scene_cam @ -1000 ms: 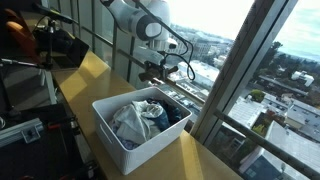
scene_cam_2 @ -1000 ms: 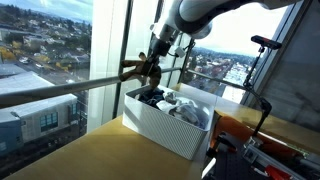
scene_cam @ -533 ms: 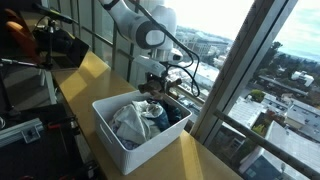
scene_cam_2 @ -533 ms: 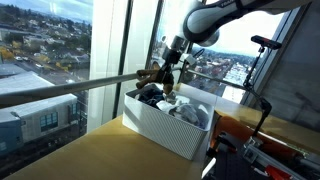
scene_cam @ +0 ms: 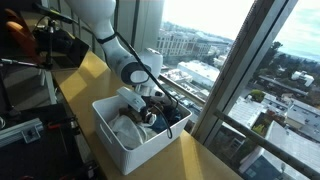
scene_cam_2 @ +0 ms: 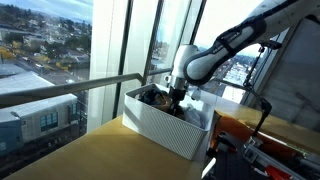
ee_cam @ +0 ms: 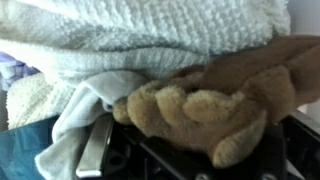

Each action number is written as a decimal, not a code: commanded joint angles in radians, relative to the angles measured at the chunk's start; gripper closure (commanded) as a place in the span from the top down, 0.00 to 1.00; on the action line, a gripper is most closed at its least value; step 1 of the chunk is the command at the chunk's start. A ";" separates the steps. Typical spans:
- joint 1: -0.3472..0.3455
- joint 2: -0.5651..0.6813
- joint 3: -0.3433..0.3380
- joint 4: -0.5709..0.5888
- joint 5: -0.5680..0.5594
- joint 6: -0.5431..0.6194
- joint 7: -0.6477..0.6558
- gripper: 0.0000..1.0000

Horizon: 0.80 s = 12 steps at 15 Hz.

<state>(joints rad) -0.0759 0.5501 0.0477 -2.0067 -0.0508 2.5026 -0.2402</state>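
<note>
A brown plush toy (ee_cam: 200, 110) fills the middle of the wrist view, lying against a white knitted towel (ee_cam: 150, 35) with a blue cloth (ee_cam: 25, 150) at the lower left. The dark body of my gripper runs along the bottom edge, right under the toy, and the toy hides how the jaws stand. In both exterior views the gripper (scene_cam: 148, 108) (scene_cam_2: 178, 97) is down inside the white bin (scene_cam: 130, 155) (scene_cam_2: 165, 130), among crumpled cloths.
The bin stands on a wooden table (scene_cam: 95, 70) beside tall windows with a slanted frame (scene_cam: 235, 75) and a handrail (scene_cam_2: 70, 90). Black gear (scene_cam: 40, 50) lies at one table end; red and black equipment (scene_cam_2: 265, 140) sits close to the bin.
The arm has come down from above the bin's far rim into the bin, carrying the brown plush toy with it onto the cloths.
</note>
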 commanded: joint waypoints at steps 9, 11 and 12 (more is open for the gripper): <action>-0.008 -0.240 -0.004 -0.011 0.018 -0.043 -0.026 1.00; -0.002 -0.270 -0.006 -0.008 0.019 -0.050 -0.026 1.00; -0.001 -0.280 -0.008 -0.010 0.018 -0.050 -0.026 1.00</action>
<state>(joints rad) -0.0818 0.3191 0.0416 -1.9975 -0.0477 2.4687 -0.2454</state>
